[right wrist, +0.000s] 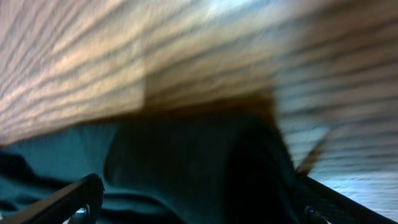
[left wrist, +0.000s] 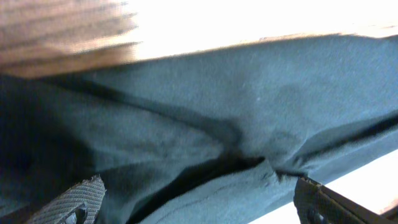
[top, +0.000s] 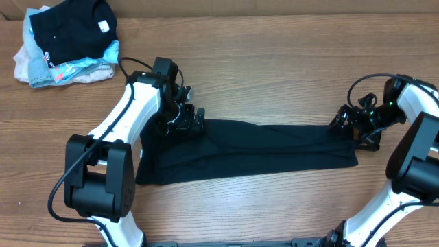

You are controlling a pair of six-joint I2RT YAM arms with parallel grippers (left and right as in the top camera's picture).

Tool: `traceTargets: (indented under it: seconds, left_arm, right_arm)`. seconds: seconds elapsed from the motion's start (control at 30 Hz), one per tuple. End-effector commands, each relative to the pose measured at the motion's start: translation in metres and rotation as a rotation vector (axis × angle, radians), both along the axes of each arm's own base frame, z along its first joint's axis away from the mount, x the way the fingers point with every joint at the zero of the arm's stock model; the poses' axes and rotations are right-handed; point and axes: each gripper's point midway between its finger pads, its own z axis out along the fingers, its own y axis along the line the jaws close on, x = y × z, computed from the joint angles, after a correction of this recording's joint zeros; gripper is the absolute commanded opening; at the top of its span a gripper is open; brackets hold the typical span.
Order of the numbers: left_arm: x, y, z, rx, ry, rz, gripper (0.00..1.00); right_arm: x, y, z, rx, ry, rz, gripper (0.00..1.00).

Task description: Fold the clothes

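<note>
A long black garment [top: 260,147] lies spread flat across the middle of the wooden table. My left gripper [top: 193,121] is low over its upper left corner. In the left wrist view the fingers [left wrist: 196,208] stand wide apart with wrinkled dark cloth [left wrist: 205,106] between and under them. My right gripper [top: 345,120] is low over the garment's upper right corner. In the right wrist view its fingers [right wrist: 199,208] are also wide apart, with a dark fold of cloth [right wrist: 174,155] between them. Neither gripper is closed on the cloth.
A pile of other clothes [top: 65,38] sits at the far left corner, with a black item on top of light blue and pale pieces. Bare wooden table [top: 274,75] surrounds the garment. Both arm bases stand at the near edge.
</note>
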Motion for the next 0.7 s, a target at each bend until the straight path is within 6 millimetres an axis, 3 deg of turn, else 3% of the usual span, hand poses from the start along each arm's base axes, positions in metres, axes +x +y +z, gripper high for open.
traceTargets:
  seconds: [0.0, 0.13, 0.33, 0.5, 0.67]
  left_arm:
    - [0.000, -0.005, 0.002, -0.021, -0.017, -0.021, 1.00]
    - [0.003, -0.006, 0.003, -0.024, -0.028, -0.021, 1.00]
    - [0.003, -0.006, 0.003, -0.023, -0.029, -0.021, 1.00]
    - [0.002, -0.006, 0.002, -0.023, -0.024, -0.021, 1.00]
    - [0.002, -0.006, 0.002, -0.023, -0.024, -0.021, 1.00]
  right_arm:
    - [-0.016, 0.014, -0.012, 0.069, 0.044, 0.010, 0.94]
    - [-0.024, 0.017, -0.009, 0.081, 0.088, -0.010, 0.50]
    - [-0.023, 0.014, -0.010, 0.059, 0.107, -0.041, 0.04]
    - [-0.014, -0.012, -0.001, -0.082, 0.155, -0.127, 0.04]
    - [-0.002, -0.034, 0.037, -0.193, 0.181, -0.198, 0.04]
